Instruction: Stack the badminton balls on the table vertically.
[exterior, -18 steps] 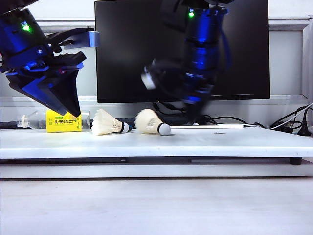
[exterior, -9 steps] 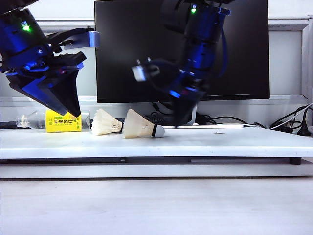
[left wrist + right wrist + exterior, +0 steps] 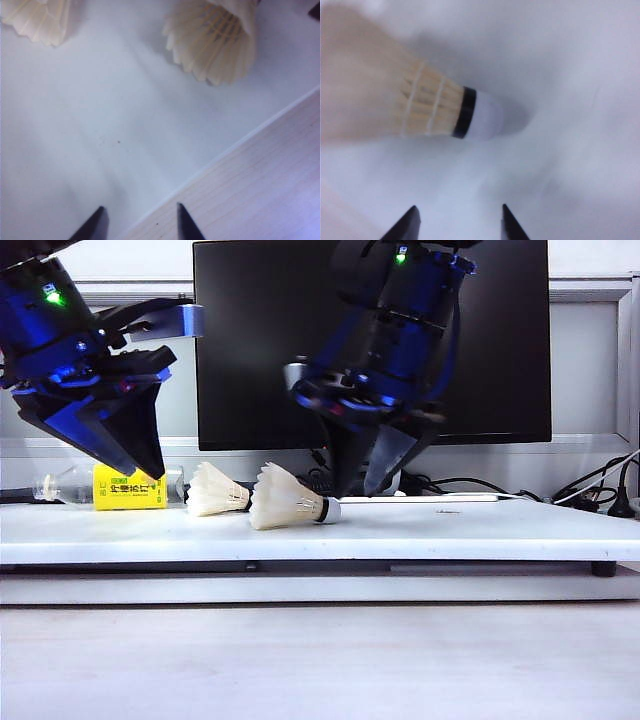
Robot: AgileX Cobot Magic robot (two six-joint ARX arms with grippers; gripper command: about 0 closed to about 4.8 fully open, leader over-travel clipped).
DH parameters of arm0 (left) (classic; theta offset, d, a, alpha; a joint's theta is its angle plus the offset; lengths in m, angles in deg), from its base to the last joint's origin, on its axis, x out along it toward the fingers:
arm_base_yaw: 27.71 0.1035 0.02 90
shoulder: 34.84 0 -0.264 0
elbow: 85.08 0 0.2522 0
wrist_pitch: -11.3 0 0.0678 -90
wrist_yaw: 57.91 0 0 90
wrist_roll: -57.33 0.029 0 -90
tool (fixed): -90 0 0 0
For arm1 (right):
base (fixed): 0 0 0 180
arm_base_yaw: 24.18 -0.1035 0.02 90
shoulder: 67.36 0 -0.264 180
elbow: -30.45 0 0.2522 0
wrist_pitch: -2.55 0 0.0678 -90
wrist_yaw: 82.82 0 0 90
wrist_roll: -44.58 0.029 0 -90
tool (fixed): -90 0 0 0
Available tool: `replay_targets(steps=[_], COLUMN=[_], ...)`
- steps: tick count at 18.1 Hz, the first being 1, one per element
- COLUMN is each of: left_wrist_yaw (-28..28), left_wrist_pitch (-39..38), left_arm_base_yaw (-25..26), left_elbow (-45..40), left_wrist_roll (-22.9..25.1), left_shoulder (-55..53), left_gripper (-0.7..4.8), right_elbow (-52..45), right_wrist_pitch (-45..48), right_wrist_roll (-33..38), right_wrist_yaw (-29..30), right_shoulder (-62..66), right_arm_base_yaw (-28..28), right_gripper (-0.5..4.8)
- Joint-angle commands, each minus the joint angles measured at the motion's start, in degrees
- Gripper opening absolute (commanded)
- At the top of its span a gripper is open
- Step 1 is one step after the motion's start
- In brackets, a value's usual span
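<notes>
Exterior view shows the two badminton balls lying on their sides on the table (image 3: 450,530); the nearer shuttlecock (image 3: 285,502) has its cork tip towards the right of this view, and the second shuttlecock (image 3: 215,490) lies just behind it to the left, its cork end appearing to touch the nearer one's feather skirt; they are not stacked. Above the nearer one's cork hangs the right gripper (image 3: 365,480), its jaws apart and holding nothing, the tips just above the board; the right wrist view shows the same cork and dark band (image 3: 466,113) between and beyond the two fingertips (image 3: 507,222). Over the left end of the table hangs the left gripper (image 3: 150,465), raised, partly open and empty. Behind stands a black monitor (image 3: 260,340), and a clear bottle with a yellow label lies on the table.
</notes>
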Motion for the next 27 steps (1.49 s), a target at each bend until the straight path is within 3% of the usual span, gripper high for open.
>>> replay_targets(steps=[1,4,8,11,13,18,20,22,27], left_wrist_yaw=[0.0,0.0,0.0,0.0,0.0,0.0,0.0,0.0,0.0], left_wrist_pitch=[0.2,0.3,0.2,0.4,0.3,0.7,0.8,0.6,-0.2], left_arm_base_yaw=[-0.1,-0.1,-0.1,-0.1,-0.1,-0.1,-0.1,-0.1,-0.1], left_elbow=[0.3,0.3,0.2,0.2,0.2,0.2,0.2,0.2,0.2], left_wrist_roll=[0.0,0.0,0.1,0.0,-0.2,-3.2,-4.7,-4.7,-4.7], left_shoulder=[0.1,0.1,0.1,0.1,0.1,0.1,0.1,0.1,0.1], left_gripper=[1.87,1.87,1.87,1.87,1.87,1.87,1.87,1.87,1.87], right_elbow=[0.2,0.3,0.2,0.3,0.3,0.2,0.2,0.2,0.2], right_wrist_pitch=[2.4,10.6,13.0,13.4,12.2,9.6,9.9,12.0,10.0], right_wrist_roll=[15.8,29.5,41.5,52.2,58.7,77.3,91.5,98.6,103.6], right_wrist_yaw=[8.7,15.2,15.3,15.6,15.2,0.0,-8.5,-13.7,-15.9], right_shoulder=[-0.4,-0.6,-0.9,-0.9,-0.9,-0.8,-0.8,-0.8,-0.8], right_arm_base_yaw=[-0.1,-0.1,1.1,1.9,2.6,0.2,-3.7,-5.7,-6.0], right_gripper=[2.1,2.1,2.1,1.71,1.71,1.71,1.7,1.71,1.72])
